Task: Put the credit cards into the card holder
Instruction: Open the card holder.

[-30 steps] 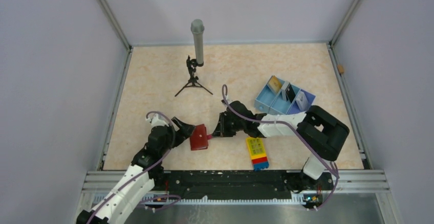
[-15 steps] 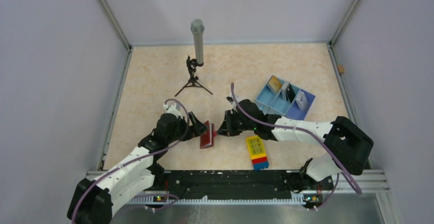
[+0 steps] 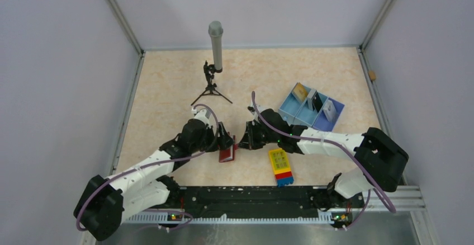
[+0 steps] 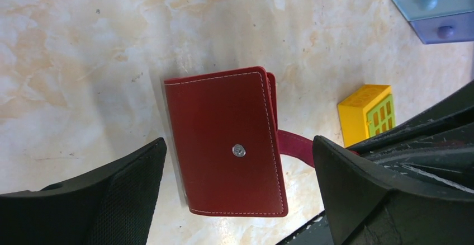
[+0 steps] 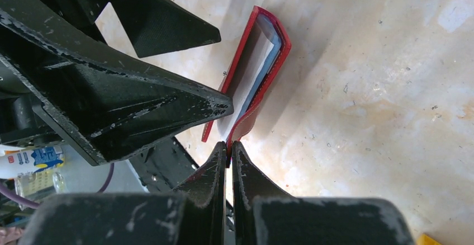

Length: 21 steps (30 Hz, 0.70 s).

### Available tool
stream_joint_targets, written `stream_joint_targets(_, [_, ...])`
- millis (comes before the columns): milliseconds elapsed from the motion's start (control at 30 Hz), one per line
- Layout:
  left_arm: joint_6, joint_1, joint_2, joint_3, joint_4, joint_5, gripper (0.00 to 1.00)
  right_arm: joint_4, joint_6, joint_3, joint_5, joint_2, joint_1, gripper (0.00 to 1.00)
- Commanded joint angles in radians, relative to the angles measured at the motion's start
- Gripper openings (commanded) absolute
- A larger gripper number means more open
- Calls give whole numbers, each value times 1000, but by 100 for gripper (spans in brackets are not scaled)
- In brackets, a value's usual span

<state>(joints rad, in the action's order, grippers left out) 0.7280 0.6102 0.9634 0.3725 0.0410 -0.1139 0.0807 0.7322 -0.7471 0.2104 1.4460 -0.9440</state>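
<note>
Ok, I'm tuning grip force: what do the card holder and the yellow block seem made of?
The card holder looks like leather or an imitation: dark red with a soft sheen, pale stitching along the edges, and a small shiny metal snap stud. The yellow block is likely moulded plastic: smooth, evenly coloured faces and crisp edges.

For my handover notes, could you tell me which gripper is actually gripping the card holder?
The right gripper, pinched shut on the red tab of the card holder; the left gripper stands wide open astride it, not gripping.

Table (image 3: 167,88) bears block (image 3: 280,166), tray (image 3: 286,112), tripod (image 3: 211,90).
</note>
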Motion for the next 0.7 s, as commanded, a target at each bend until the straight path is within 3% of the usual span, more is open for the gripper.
stream_joint_targets(0, [-56,26,38,66,49,77,99,14,-19,-18,1,-40,6,0])
stream_joint_targets(267, [-55,66,129,105,76,141,99,11,-24,-14,-2,-49,6,0])
stream_joint_targets(667, [-36,77,135,122,125,221,91,0,-24,-9,-18,-58,7,0])
